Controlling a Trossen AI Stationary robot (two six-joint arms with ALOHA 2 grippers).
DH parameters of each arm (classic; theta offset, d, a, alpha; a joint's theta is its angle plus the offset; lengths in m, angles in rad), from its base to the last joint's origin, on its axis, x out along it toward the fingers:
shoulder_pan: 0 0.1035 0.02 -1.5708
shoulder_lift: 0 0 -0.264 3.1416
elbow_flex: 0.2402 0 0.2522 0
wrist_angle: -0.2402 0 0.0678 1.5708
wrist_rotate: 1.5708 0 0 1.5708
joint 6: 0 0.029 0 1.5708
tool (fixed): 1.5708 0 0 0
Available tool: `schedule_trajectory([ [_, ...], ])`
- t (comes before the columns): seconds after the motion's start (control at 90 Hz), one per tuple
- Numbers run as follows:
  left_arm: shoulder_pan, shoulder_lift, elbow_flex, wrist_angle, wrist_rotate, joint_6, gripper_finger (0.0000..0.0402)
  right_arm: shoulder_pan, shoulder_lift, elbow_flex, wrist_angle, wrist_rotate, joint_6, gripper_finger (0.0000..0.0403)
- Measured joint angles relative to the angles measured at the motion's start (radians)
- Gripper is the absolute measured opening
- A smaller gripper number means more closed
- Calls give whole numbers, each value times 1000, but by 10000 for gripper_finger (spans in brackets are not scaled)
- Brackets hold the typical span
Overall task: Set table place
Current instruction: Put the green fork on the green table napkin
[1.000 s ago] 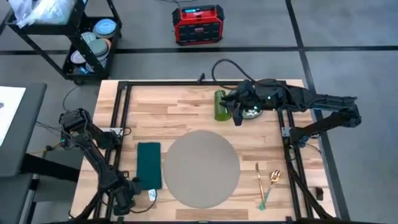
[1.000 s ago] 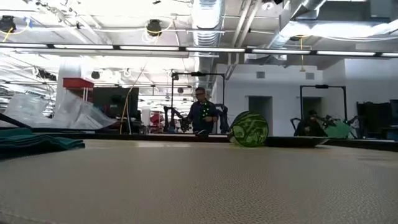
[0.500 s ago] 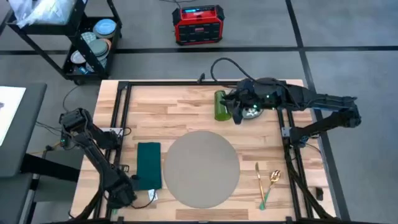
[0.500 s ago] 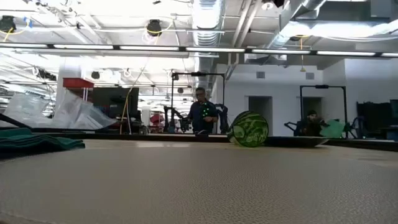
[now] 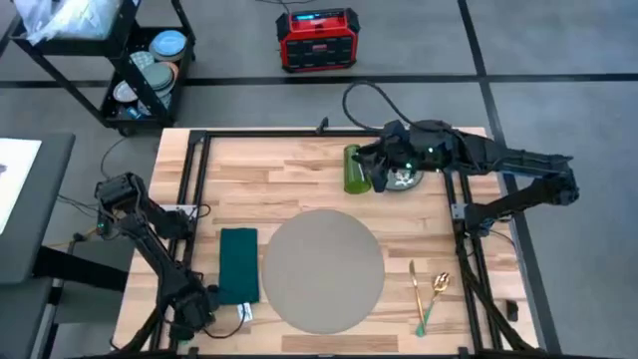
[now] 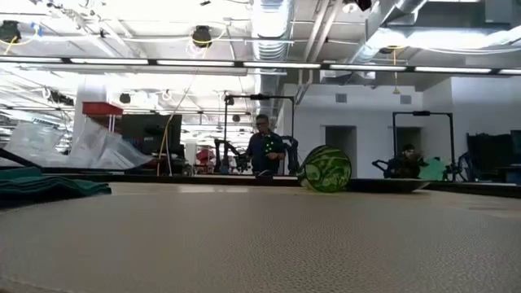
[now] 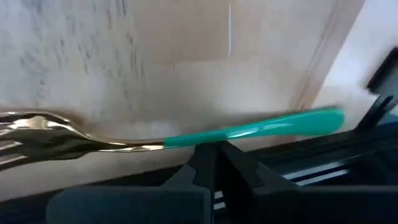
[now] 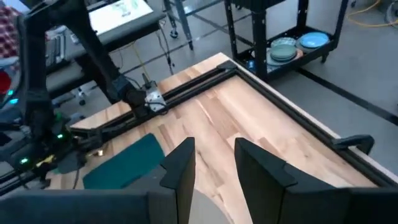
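The round grey place (image 5: 324, 269) lies flat on the wooden table (image 5: 279, 184), near its front edge. A gold fork with a teal handle (image 7: 249, 127) lies on the wood at the near left. My left gripper (image 7: 214, 155) is shut, and the fork lies just past its tips; in the high view the gripper (image 5: 204, 302) stands left of the fork (image 5: 244, 312). My right gripper (image 8: 213, 149) is open over the table's far middle with nothing between its fingers. Just left of it (image 5: 375, 182) is a green thing (image 5: 352, 170). The low view shows a round green leaf-patterned thing (image 6: 327, 168) lying on its side. My left gripper points at the fork's teal handle (image 7: 205, 138), which crosses just beyond the shut fingertips. I cannot tell whether the tips touch it. The fork lies flat on the table.
A dark green napkin (image 5: 239, 264) lies left of the place. Gold cutlery (image 5: 413, 284) and a teal-handled spoon (image 5: 435, 294) lie to its right. Black frame rails (image 5: 194, 199) run along the table's sides. A black cart with dishes (image 5: 140, 70) stands beyond the far left corner.
My left gripper has drawn back a little toward the table's left edge, while the fork has stayed where it was. My right gripper has shifted slightly toward the far edge.
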Motion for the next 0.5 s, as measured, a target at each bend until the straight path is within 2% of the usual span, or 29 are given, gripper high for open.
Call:
schedule_trajectory([
  [0.5, 75, 2, -1, -5, -12, 80, 0, 0, 6, 0, 2, 0, 0, 102],
])
